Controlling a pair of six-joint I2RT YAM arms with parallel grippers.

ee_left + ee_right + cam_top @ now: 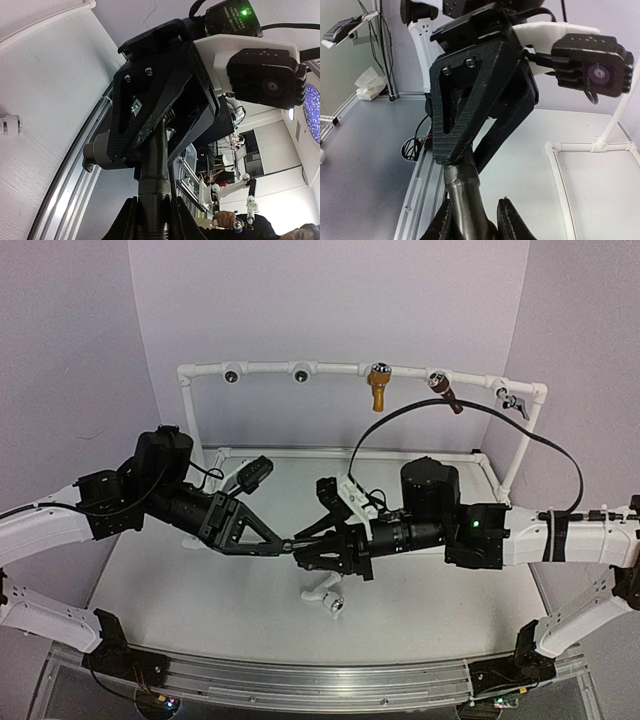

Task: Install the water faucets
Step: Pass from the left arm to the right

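At the left of the top view, the left arm reaches in toward the middle of the frame, and its left gripper [285, 543] is closed on one end of the black tap [462, 200]. That tap is held in the air over the centre of the table [160, 590], level between the two arms, with little of it showing from above. In the left wrist view its dark round body runs up from between the near fingers into the black fingers of the opposite tool. In the right wrist view the same grey-black stem rises from between that arm's own fingers into the left arm's.

Just right of centre, the right gripper [308, 552] is clamped on the other end of the black tap, tip to tip with the left one. The white tap [328, 598] lies on the table just below the two tools in the top view, toward the bottom of the frame, touched by neither.

Along the top of the frame stands a white pipe frame [330, 369]. From left to right it carries two round sockets [231, 375], then a gold tap [378, 388] hanging down, a brown tap [446, 392] and a small grey tap [513, 400] at the right corner. A black cable [560, 450] loops over the right arm.
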